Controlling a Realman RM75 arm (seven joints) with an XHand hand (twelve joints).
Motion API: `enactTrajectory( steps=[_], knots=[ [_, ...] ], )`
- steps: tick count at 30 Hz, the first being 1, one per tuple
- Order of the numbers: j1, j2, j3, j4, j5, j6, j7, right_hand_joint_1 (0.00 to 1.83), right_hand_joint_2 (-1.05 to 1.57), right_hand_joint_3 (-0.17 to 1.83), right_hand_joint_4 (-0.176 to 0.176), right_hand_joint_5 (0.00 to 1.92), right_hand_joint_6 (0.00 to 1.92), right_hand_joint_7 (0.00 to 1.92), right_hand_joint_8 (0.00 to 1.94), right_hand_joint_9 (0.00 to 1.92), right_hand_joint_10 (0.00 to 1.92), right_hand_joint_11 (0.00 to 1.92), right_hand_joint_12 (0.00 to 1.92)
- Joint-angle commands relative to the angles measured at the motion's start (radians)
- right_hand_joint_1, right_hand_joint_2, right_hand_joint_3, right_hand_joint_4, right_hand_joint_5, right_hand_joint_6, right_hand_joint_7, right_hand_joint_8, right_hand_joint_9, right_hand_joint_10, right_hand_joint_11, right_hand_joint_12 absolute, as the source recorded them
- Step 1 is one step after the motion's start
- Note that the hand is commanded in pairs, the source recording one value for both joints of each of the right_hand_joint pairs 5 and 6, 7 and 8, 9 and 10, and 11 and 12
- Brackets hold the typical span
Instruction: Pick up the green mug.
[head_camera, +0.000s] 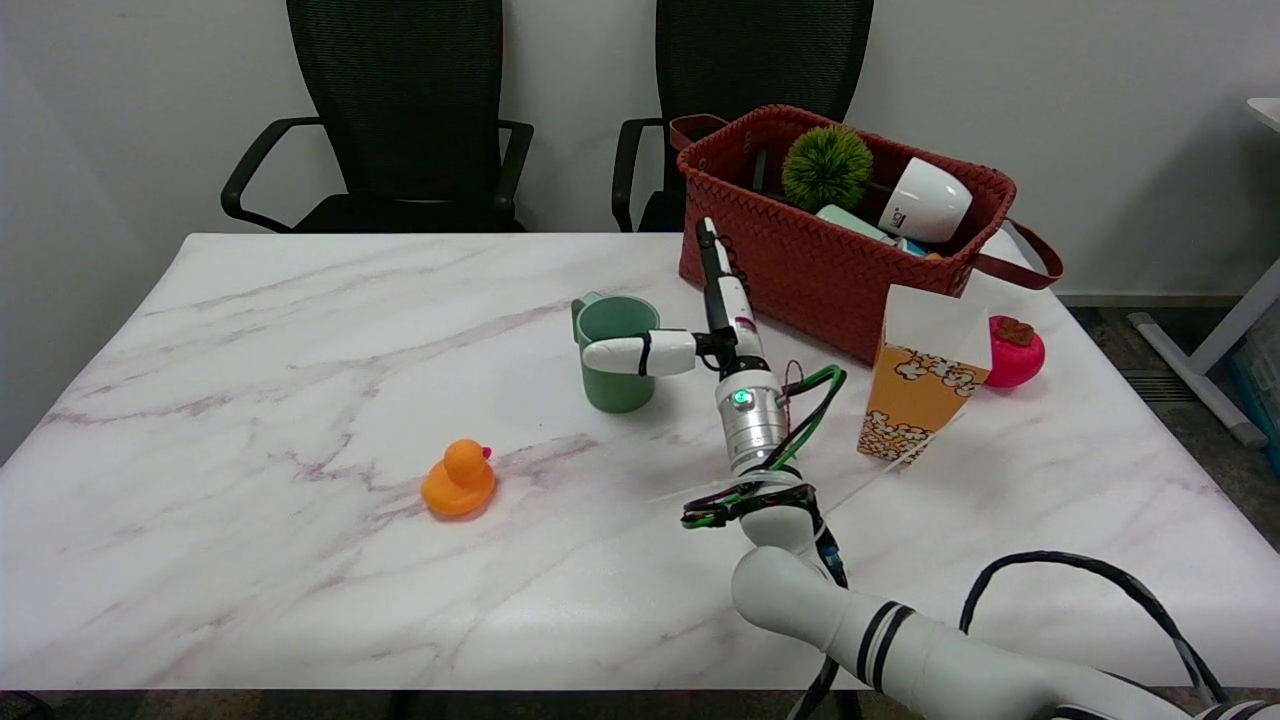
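Near the middle of the marble bench (300, 330) stands the green mug (616, 355), upright, open end up, with its handle (581, 306) pointing to the far left. The mug rests on the bench surface.

The right arm (900, 650) enters from the lower right of the head view and extends toward the mug. Its silver wrist section (748, 425) shows a lit green indicator. The right hand (690, 335) sits just to the right of the mug. One of its fingers (640, 354) lies crosswise over the near right part of the mug, level with the upper wall below the rim, but is in front of it, not touching it. Another points away toward the basket. The fingers are spread apart, and no closed grasp on the mug is visible; whether any finger presses the far side of the mug cannot be determined.

Other items on the bench:
- An orange rubber duck (458, 479) sits well to the left of the arm, nearer the front edge.
- A red woven basket (800, 260) stands at the far right, holding a green spiky ball (826, 166) and a white cup (925, 200) lying on its side.
- A popcorn box (920, 375) stands in front of the basket, with a pink toy (1018, 350) just beside it on the right.

Two black chairs (400, 110) stand behind the bench.
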Motion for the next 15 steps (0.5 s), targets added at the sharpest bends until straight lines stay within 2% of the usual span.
enactTrajectory(
  steps=[1, 9, 15],
  knots=[
    [0.040, -0.017, -0.021, -0.122, 0.012, -0.028, 0.149, 1.05, -0.02, -0.02, 0.000, 0.00, 0.00, 0.00, 0.00, 0.00, 0.00, 0.00, 0.00],
    [0.059, -0.028, -0.053, -0.180, 0.004, -0.028, 0.268, 1.03, 0.02, 0.01, 0.000, 0.00, 0.00, 0.00, 0.00, 0.00, 0.00, 0.00, 0.00],
    [0.063, -0.037, -0.059, -0.186, 0.004, -0.029, 0.274, 1.02, 0.04, 0.02, 0.000, 0.00, 0.00, 0.00, 0.00, 0.00, 0.00, 0.00, 0.00]
  ],
)
